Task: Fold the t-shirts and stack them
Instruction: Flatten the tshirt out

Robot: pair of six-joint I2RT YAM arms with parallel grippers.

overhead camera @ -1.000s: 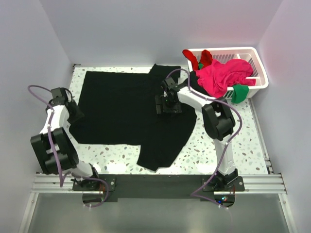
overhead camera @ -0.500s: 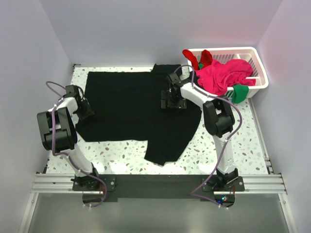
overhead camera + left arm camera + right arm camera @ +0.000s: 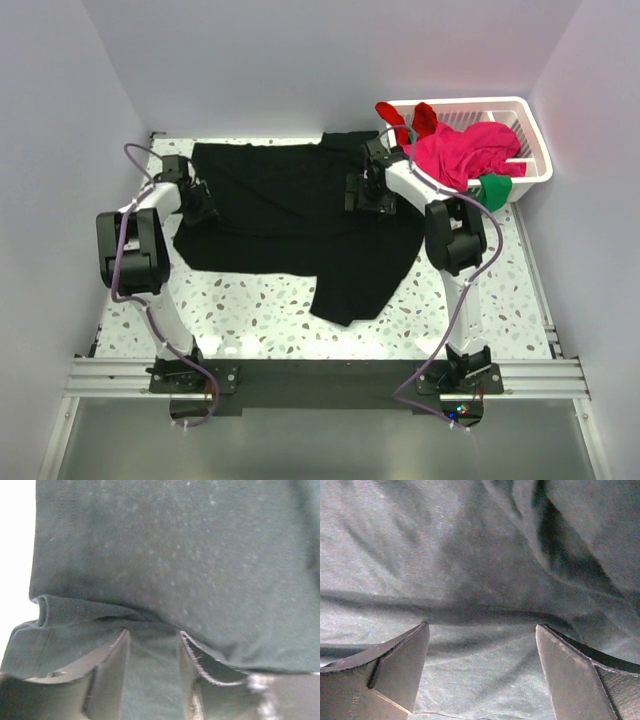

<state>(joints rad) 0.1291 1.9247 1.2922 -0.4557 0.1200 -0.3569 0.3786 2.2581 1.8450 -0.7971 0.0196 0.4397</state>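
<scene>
A large black t-shirt [image 3: 280,210] lies spread flat across the back of the table, one sleeve hanging toward the front [image 3: 355,285]. My left gripper [image 3: 200,208] sits at its left edge. In the left wrist view the gripper [image 3: 152,647] is partly open over a fold of the black cloth [image 3: 175,555]. My right gripper [image 3: 368,195] is low over the shirt's right part near the collar. In the right wrist view it [image 3: 481,632] stands wide open, with wrinkled black cloth [image 3: 470,555] lying under and between the fingers.
A white slatted basket [image 3: 535,130] stands at the back right, holding a magenta-pink shirt [image 3: 460,155], a red one [image 3: 415,120] and a green one [image 3: 492,192] spilling over its rim. The speckled table [image 3: 250,310] ends at walls on the left, back and right.
Both grippers moved toward the back and to the right. The black t-shirt slid with them, away from the front and left edges. The left arm swung up along the left side.
</scene>
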